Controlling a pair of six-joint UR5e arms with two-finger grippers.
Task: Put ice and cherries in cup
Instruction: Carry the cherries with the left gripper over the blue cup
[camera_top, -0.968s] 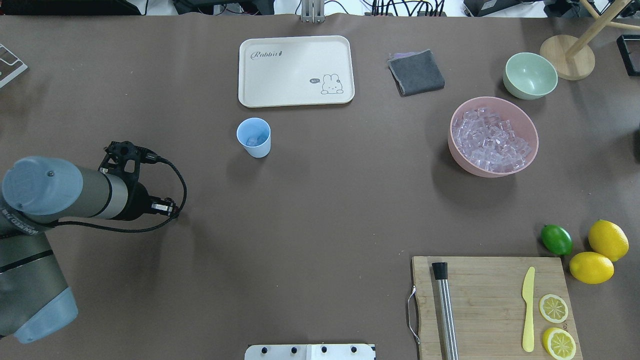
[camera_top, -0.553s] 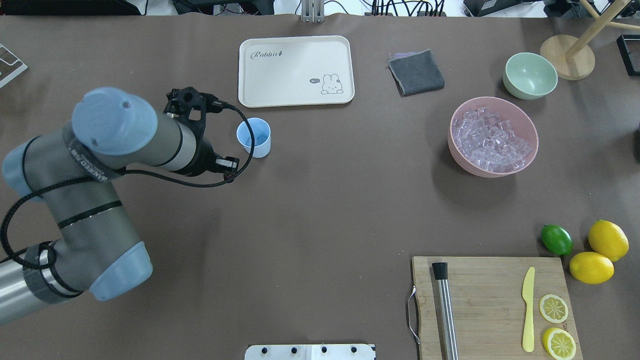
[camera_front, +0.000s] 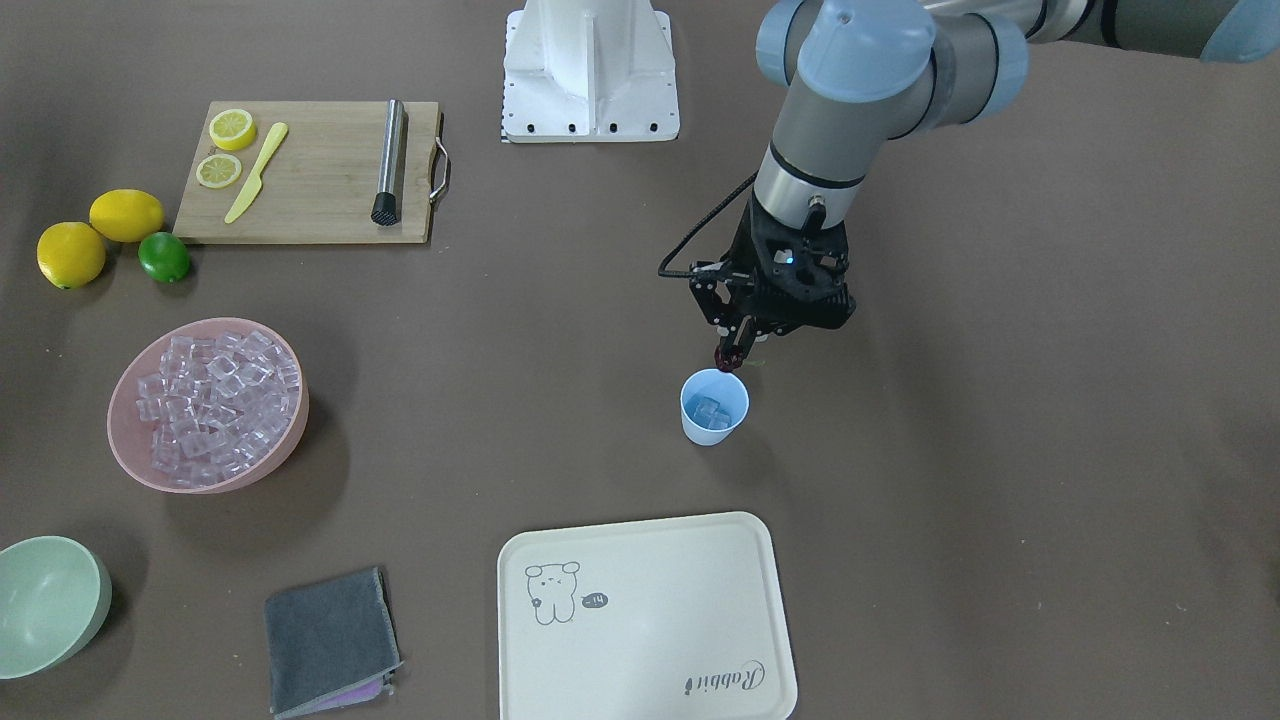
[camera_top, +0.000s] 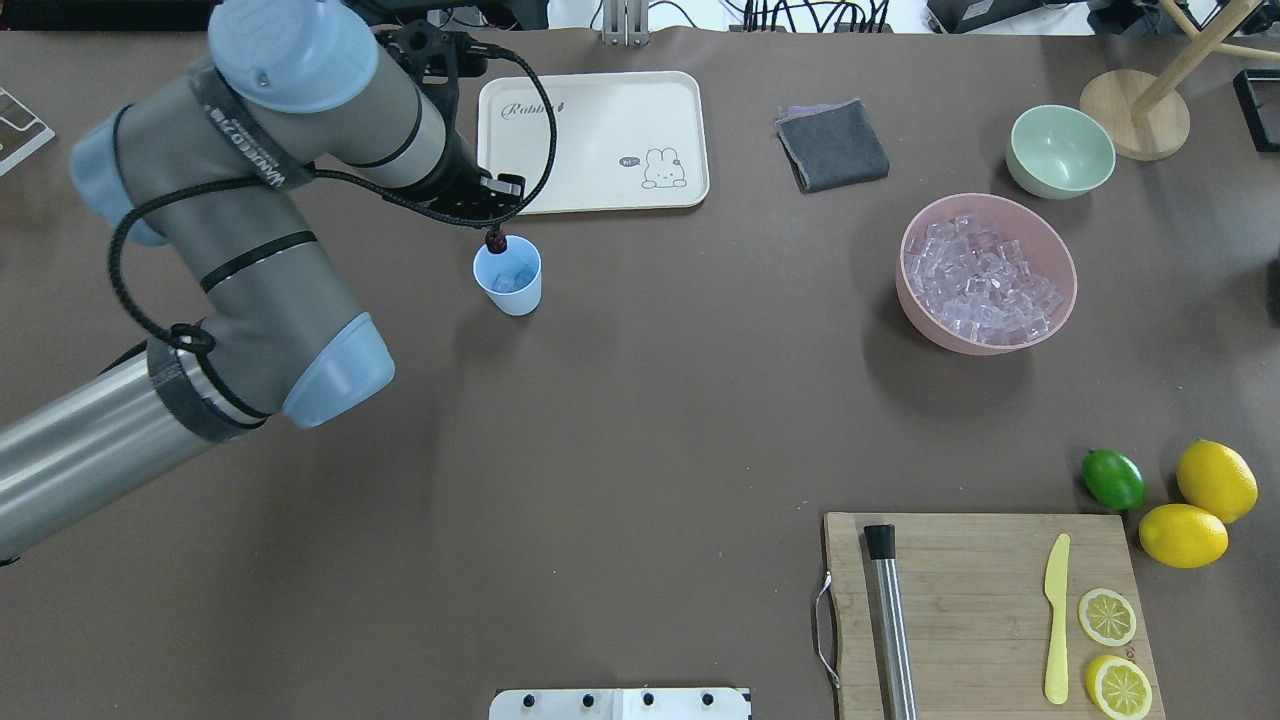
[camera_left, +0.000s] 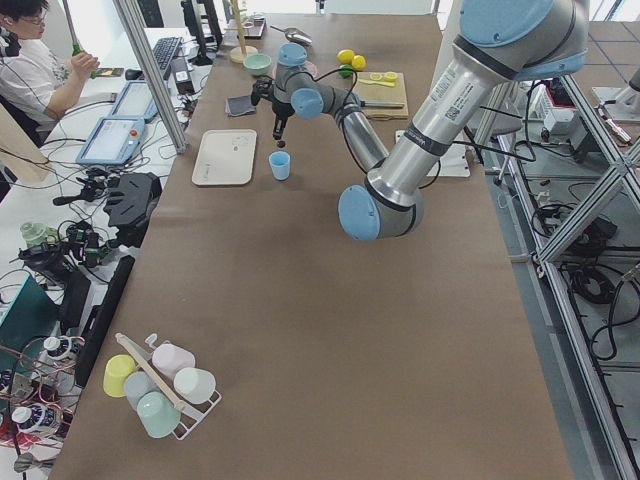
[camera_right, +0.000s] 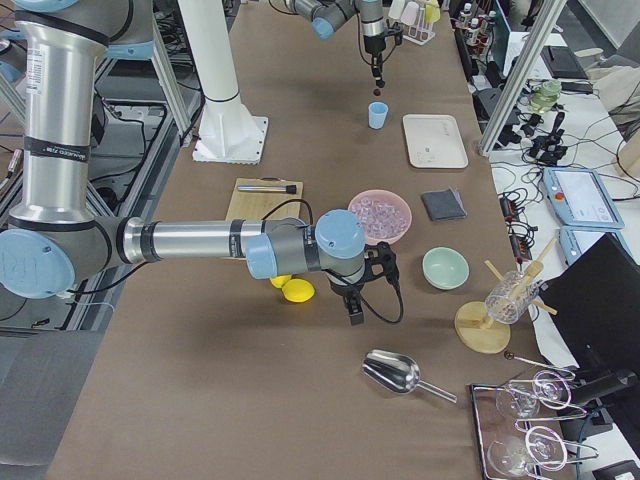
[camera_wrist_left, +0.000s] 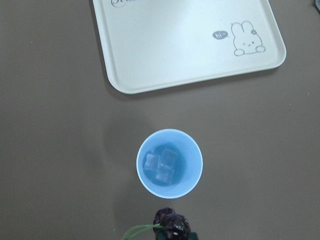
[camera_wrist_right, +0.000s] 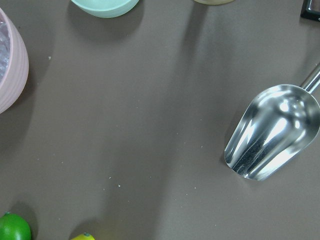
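The light-blue cup (camera_top: 508, 275) stands near the front edge of the cream tray and holds three ice cubes (camera_wrist_left: 161, 166). My left gripper (camera_front: 733, 347) is shut on the dark red cherries (camera_front: 727, 357) and holds them just above the cup's (camera_front: 714, 405) rim, on the robot's side. The cherries (camera_wrist_left: 171, 223) show at the bottom of the left wrist view, below the cup (camera_wrist_left: 170, 164). More ice (camera_top: 980, 280) fills the pink bowl (camera_top: 1063, 262). My right gripper (camera_right: 355, 315) shows only in the exterior right view, beside the pink bowl; I cannot tell whether it is open or shut.
A cream tray (camera_top: 592, 142), a grey cloth (camera_top: 832, 145) and a pale green bowl (camera_top: 1060, 150) lie along the far side. A cutting board (camera_top: 980, 610) with muddler, knife and lemon slices, a lime (camera_top: 1113, 479) and lemons sit front right. A metal scoop (camera_wrist_right: 272, 132) lies under the right wrist.
My left arm has swung from the table's left side up and across to the cup. The cherries now hang at the cup's rim.
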